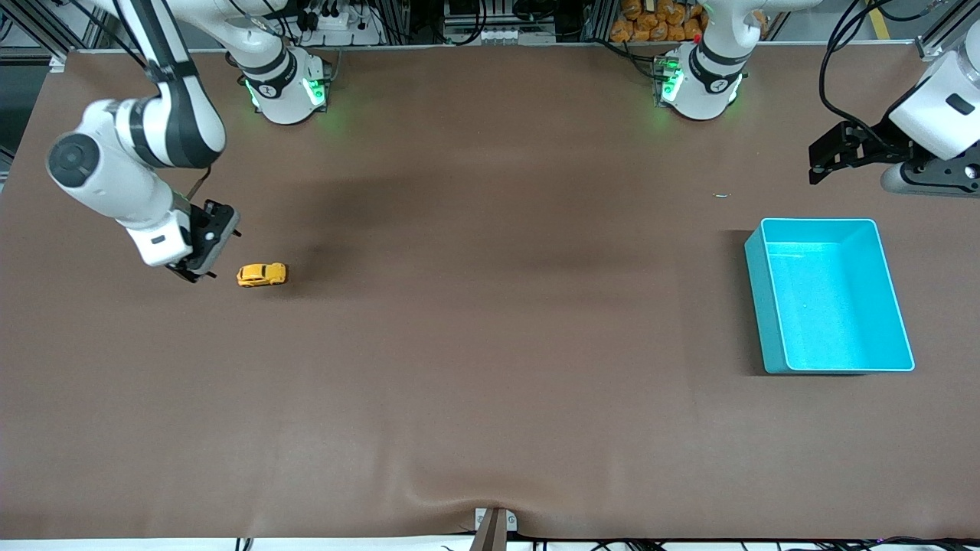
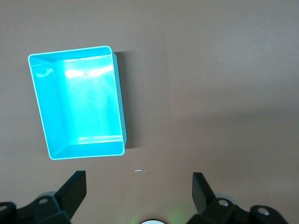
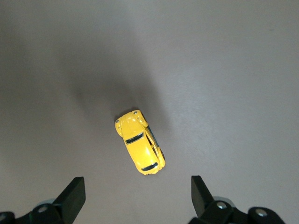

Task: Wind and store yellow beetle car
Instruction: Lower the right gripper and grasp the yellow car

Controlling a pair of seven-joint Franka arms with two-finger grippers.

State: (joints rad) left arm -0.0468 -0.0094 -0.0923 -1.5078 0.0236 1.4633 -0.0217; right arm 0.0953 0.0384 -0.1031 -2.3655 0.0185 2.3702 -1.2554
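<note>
The yellow beetle car (image 1: 262,274) stands on its wheels on the brown table toward the right arm's end. My right gripper (image 1: 217,249) hangs open just beside it, still above the table. In the right wrist view the car (image 3: 140,142) lies a little ahead of the open fingertips (image 3: 74,193), with nothing between them. The turquoise bin (image 1: 831,295) sits empty toward the left arm's end. My left gripper (image 1: 831,157) waits open in the air near the bin's robot-side corner; its wrist view shows the bin (image 2: 77,100) and bare table between its fingers (image 2: 202,189).
A tiny pale scrap (image 1: 722,195) lies on the table between the left arm's base (image 1: 700,80) and the bin. The table cover has a wrinkle near the front edge (image 1: 494,501).
</note>
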